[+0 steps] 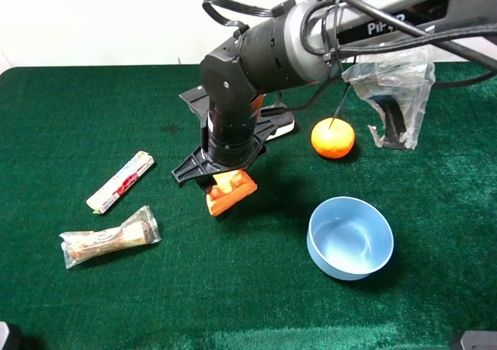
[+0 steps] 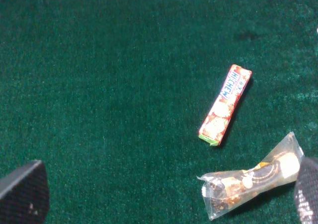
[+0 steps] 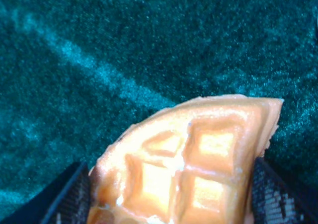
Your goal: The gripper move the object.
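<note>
Object (image 1: 231, 193): dimpled orange waffle wedge.
Right gripper (image 1: 224, 178): I saw jaws clamped on it.
Left gripper (image 2: 164, 194): jaws stood apart.
Table (image 1: 78, 303): fuzzy green.

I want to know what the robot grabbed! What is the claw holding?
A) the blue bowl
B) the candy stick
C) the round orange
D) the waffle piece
D: the right claw is shut on the waffle piece, which sits between its fingers, while the orange lies apart on the cloth.
</note>
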Robot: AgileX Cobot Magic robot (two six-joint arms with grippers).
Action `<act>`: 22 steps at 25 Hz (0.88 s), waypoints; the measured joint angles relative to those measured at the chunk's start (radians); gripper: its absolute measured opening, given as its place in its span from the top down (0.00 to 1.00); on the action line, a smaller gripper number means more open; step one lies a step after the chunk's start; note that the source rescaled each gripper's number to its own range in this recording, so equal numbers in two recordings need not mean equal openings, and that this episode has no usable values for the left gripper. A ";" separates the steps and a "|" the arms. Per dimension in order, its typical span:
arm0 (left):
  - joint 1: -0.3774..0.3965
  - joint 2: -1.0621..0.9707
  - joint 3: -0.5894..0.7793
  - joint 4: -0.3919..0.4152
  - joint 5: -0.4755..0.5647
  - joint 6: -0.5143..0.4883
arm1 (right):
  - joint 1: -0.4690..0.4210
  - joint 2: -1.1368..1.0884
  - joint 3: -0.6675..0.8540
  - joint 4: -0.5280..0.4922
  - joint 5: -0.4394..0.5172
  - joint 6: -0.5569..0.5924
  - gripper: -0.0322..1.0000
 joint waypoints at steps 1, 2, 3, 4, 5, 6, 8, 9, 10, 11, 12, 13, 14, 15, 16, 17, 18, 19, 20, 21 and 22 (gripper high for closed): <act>0.000 0.000 0.000 0.000 0.000 0.000 | 0.000 0.000 0.000 0.000 0.000 0.000 0.27; 0.000 0.000 0.000 0.000 0.000 0.000 | 0.000 0.000 0.000 0.000 0.000 0.000 0.27; 0.000 0.000 0.000 0.000 0.000 0.000 | 0.000 0.000 0.000 -0.001 0.000 0.000 0.27; 0.000 0.000 0.000 0.000 0.000 0.000 | 0.000 0.000 0.000 -0.001 0.000 0.000 0.27; 0.000 0.000 0.000 0.000 0.000 0.000 | 0.000 0.000 0.000 -0.002 0.000 0.000 0.27; 0.000 0.000 0.000 0.000 0.000 0.000 | 0.000 0.000 0.000 -0.002 0.000 0.000 0.27; 0.000 0.000 0.000 0.000 0.000 0.000 | 0.000 0.000 0.000 -0.003 0.000 0.000 0.27; 0.000 0.000 0.000 0.000 0.000 0.000 | 0.000 0.000 0.000 -0.004 0.000 0.000 0.27; 0.000 0.000 0.000 0.000 0.000 0.000 | 0.000 0.000 0.000 -0.005 0.000 0.000 0.27; 0.000 0.000 0.000 0.000 0.000 0.000 | 0.000 0.000 0.000 -0.007 0.000 0.000 0.27; 0.000 0.000 0.000 0.000 0.000 0.000 | 0.000 0.000 -0.001 -0.009 0.001 0.000 0.27; 0.000 0.000 0.000 0.000 0.000 0.000 | 0.000 0.000 -0.001 -0.009 0.002 0.000 0.27; 0.000 0.000 0.000 0.000 0.000 0.000 | 0.000 0.000 -0.002 -0.009 0.002 -0.001 0.27; 0.000 0.000 0.000 0.000 0.000 0.000 | 0.000 0.000 -0.002 -0.009 0.003 -0.005 0.27; 0.000 0.000 0.000 0.000 0.000 0.000 | 0.000 0.000 -0.002 -0.009 0.003 -0.012 0.27; 0.000 0.000 0.000 0.000 0.000 0.000 | 0.000 0.000 -0.002 -0.009 0.003 -0.018 0.27; 0.000 0.000 0.000 0.000 0.000 0.000 | 0.000 0.000 -0.002 -0.010 0.003 -0.022 0.27; 0.000 0.000 0.000 0.000 0.000 0.000 | 0.000 0.000 -0.002 -0.011 0.006 -0.026 0.27; 0.000 0.000 0.000 0.000 0.000 0.000 | 0.000 0.000 -0.002 -0.011 0.008 -0.029 0.27; 0.000 0.000 0.000 0.000 0.000 0.000 | 0.000 -0.002 -0.002 -0.012 0.011 -0.030 0.27; 0.000 0.000 0.000 0.000 0.000 0.000 | 0.000 -0.005 -0.002 -0.015 0.017 -0.031 0.28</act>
